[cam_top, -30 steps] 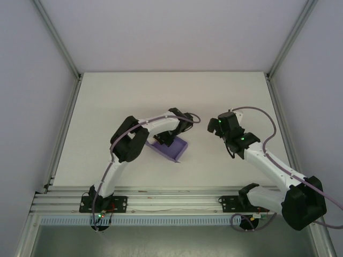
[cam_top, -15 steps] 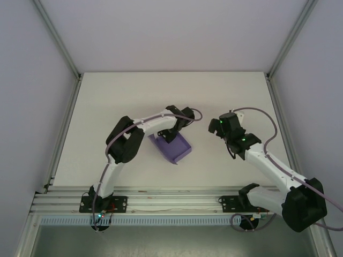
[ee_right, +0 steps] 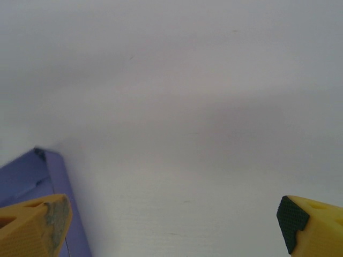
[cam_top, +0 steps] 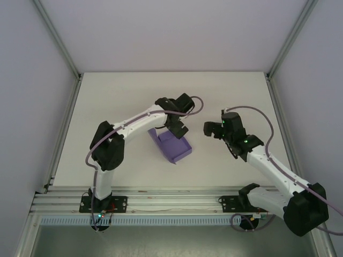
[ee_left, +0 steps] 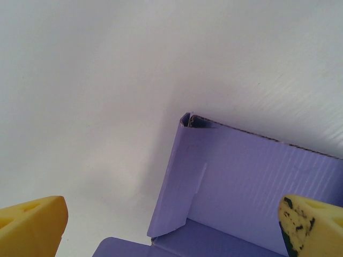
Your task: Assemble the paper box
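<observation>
Left fingers (ee_left: 32, 227) released the paper box (ee_left: 257, 182), spread above it; right fingers (ee_right: 32, 227) spread beside it.

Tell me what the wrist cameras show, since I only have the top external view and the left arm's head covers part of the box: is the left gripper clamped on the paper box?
Observer: No. In the left wrist view the left gripper has its yellow fingers wide apart. A corner of the paper box sits in the gap, unpinched.
Operator: Is that corner folded up?
Observer: Yes, a side wall stands upright there, its end tucked into a folded corner.
Operator: And the right gripper?
Observer: The right wrist view shows the right gripper open over bare table, with a box corner just beside one finger.
</observation>
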